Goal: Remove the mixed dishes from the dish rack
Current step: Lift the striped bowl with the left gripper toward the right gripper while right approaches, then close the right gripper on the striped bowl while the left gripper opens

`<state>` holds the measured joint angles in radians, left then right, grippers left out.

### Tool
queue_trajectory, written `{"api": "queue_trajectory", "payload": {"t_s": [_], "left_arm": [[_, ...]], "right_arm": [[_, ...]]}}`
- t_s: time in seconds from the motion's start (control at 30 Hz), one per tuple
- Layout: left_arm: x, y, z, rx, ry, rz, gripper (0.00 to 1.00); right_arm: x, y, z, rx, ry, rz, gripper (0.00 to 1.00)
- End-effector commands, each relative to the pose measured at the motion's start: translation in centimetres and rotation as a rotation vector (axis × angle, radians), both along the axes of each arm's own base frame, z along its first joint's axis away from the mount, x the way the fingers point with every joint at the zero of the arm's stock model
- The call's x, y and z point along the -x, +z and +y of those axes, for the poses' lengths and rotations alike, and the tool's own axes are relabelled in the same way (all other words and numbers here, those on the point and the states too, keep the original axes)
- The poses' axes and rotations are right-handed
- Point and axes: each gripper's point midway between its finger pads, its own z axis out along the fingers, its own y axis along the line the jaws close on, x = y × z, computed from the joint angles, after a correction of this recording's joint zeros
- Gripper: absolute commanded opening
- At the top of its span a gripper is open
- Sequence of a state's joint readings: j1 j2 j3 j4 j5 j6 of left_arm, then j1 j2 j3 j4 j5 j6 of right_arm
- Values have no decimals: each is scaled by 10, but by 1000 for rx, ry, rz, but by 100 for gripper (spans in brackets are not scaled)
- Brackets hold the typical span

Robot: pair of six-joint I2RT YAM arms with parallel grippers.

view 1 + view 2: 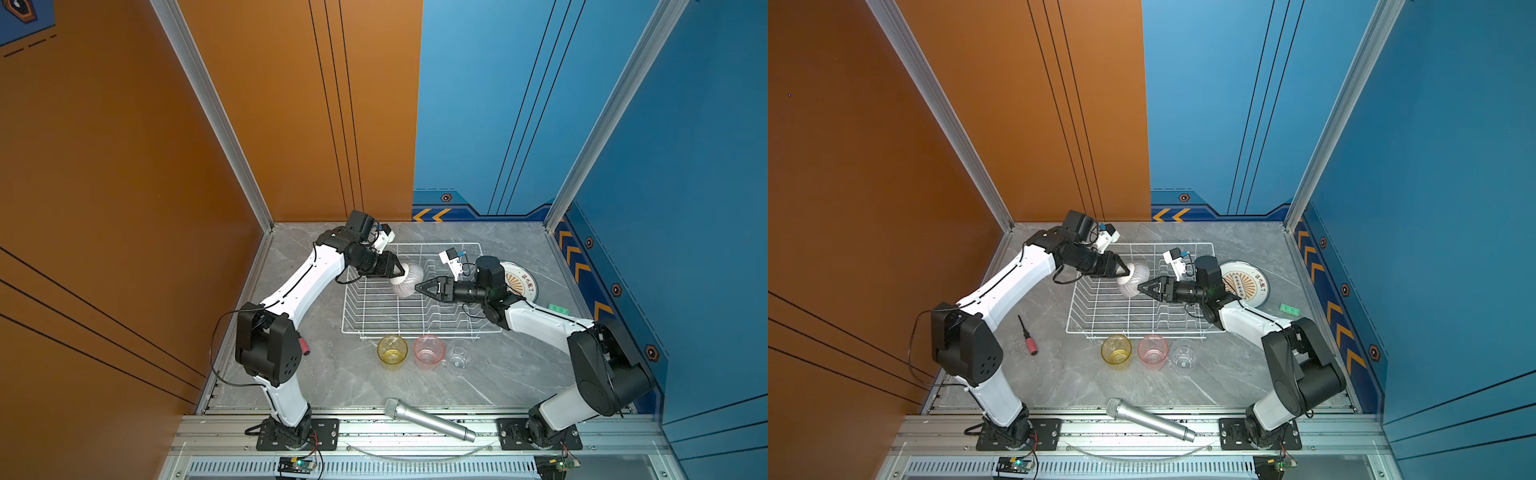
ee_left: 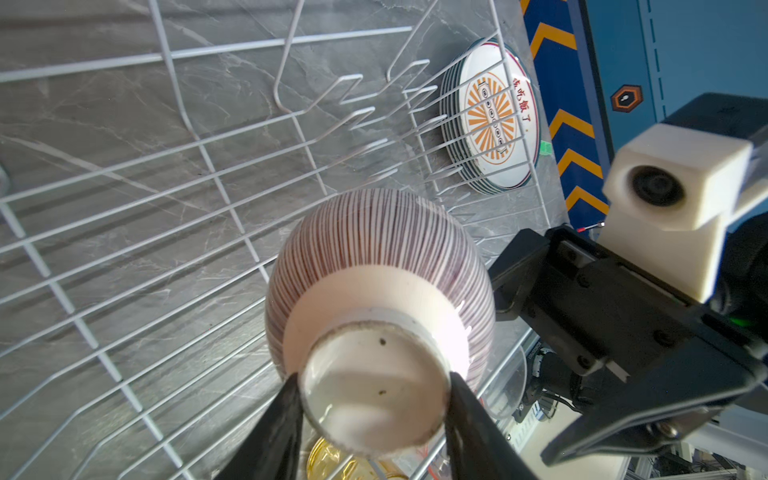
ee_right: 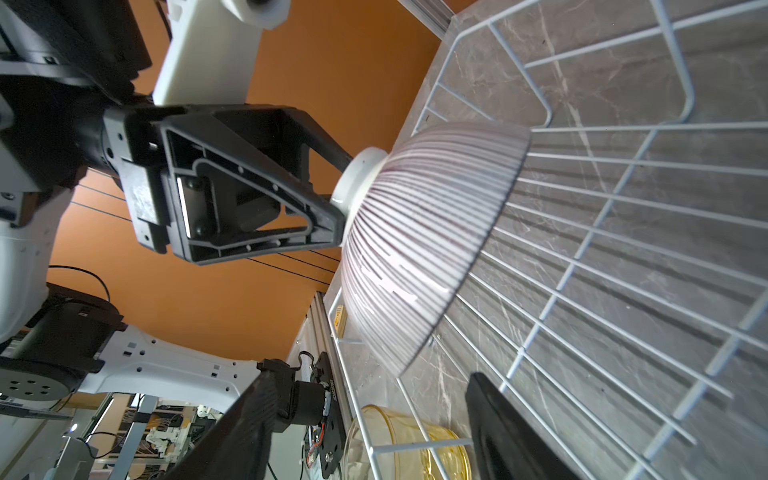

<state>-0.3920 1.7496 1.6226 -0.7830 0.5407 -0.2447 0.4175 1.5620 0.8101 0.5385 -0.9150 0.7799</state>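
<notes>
A finely striped bowl (image 1: 410, 279) (image 1: 1137, 278) hangs tilted over the white wire dish rack (image 1: 415, 322) (image 1: 1142, 322). My left gripper (image 1: 400, 274) (image 2: 372, 379) is shut on the bowl's white foot (image 2: 374, 399) (image 3: 357, 178). My right gripper (image 1: 417, 286) (image 3: 372, 380) is open, and the bowl's rim (image 3: 419, 353) is just ahead of its gap, apart from both fingers. A stack of orange-patterned plates (image 1: 523, 282) (image 2: 490, 120) lies on the table right of the rack. Yellow (image 1: 392, 350), pink (image 1: 429, 352) and clear (image 1: 458, 353) tumblers stand in front of the rack.
A silver microphone (image 1: 428, 419) lies across the table's front edge. A red-handled screwdriver (image 1: 1027, 334) lies left of the rack, beside my left arm. A small green piece (image 1: 558, 308) sits near the right wall. Orange and blue walls enclose the table.
</notes>
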Motion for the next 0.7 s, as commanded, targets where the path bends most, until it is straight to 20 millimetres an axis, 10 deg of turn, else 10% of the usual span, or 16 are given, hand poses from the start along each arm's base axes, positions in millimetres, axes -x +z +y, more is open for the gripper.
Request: {"api": "queue_trajectory", "payload": {"t_s": [0.0,0.3,0.67], "left_arm": [[7,43,-17,131,-53,-78,39],[13,52,-32,224,-89,-78,39],[15,53,-41,270,-107,-74,39]], "right_arm": [[-5,18,2,-90,2,-46,70],[-12,47,6,-234,-24,-115,61],[-20,65,6,-328,-53,-145,2]]}}
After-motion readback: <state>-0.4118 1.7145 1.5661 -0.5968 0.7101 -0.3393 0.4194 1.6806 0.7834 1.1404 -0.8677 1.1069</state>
